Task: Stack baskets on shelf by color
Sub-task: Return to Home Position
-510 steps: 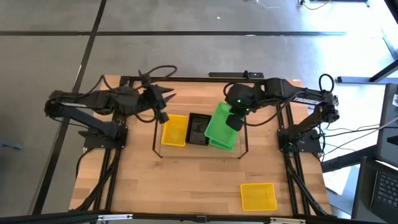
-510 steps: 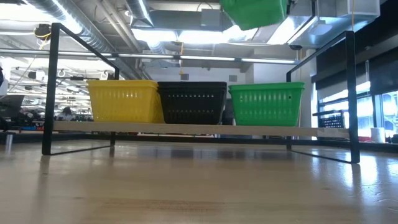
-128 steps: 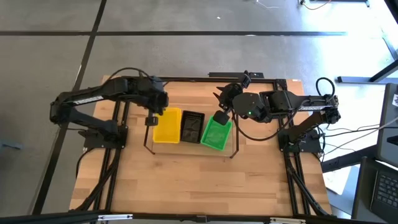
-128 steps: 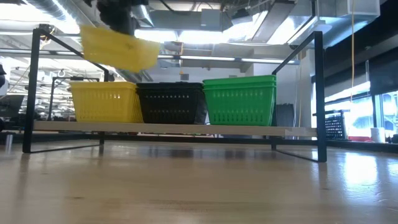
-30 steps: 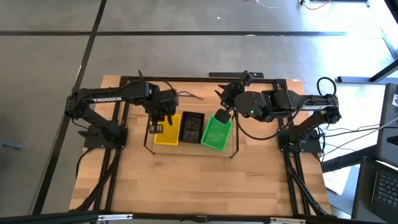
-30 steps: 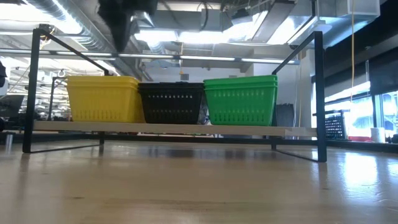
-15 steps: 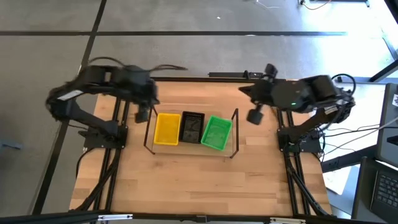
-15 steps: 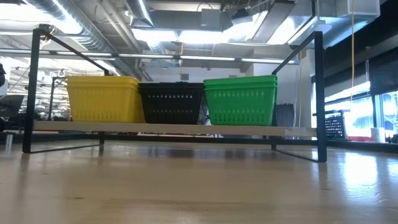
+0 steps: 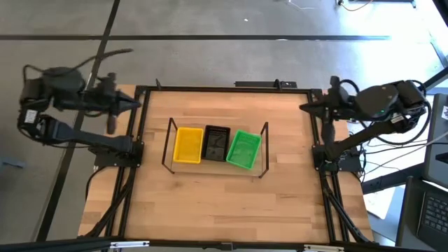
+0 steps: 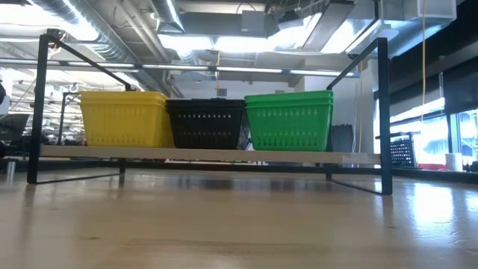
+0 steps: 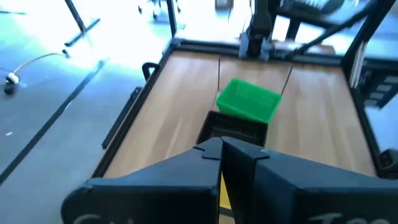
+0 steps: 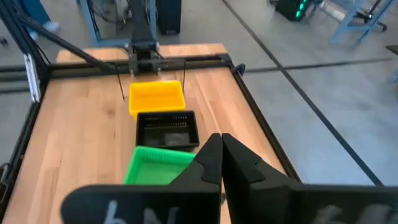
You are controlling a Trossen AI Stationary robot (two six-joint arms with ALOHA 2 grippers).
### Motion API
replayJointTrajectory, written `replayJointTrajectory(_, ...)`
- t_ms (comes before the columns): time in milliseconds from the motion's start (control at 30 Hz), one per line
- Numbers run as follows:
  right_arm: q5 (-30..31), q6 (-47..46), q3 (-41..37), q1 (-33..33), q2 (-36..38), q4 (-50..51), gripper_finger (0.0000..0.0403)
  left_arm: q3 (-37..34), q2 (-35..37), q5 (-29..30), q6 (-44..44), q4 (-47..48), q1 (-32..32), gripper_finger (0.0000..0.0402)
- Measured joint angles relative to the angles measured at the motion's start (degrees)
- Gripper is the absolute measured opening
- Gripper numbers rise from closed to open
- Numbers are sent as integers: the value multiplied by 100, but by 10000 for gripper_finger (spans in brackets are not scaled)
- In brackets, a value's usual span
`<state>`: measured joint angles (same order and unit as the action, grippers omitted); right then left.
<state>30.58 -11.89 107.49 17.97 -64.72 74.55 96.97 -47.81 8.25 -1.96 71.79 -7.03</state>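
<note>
Baskets sit in a row on the shelf [image 10: 358, 158] in the middle of the table [image 9: 210, 210] — yellow baskets [image 9: 187, 145] at the left arm's end, black basket [image 9: 216, 143] in the middle, green baskets [image 9: 244, 148] at the right arm's end, each touching the next. From low down, yellow and green each show two rims, one basket inside another. The left gripper [image 11: 221, 149] is by the table's left edge, well apart from the shelf, its two fingers pressed together with nothing in them. The right gripper [image 12: 221, 142] is by the right edge — fingers pressed together too, nothing held.
</note>
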Motion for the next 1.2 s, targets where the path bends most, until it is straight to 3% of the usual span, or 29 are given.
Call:
replayJointTrajectory(333, -249, 317, -2528, 36, 1975, -1945, 0, -1540, 1851, 48, -383, -999, -1, 0)
replayJointTrajectory(600, -1592, 1088, -4448, 38, 3419, -3978, 0, -2751, 2889, -37, -406, -1814, -2, 0)
replayJointTrajectory(867, -1873, 1063, -5597, 37, 4613, -4185, 0, -3327, 3677, -50, -406, -2148, -1, 0)
replayJointTrajectory(1200, -1984, 1073, -6503, 38, 5911, -4387, 0, -3393, 4494, -109, -398, -2160, -1, 0)
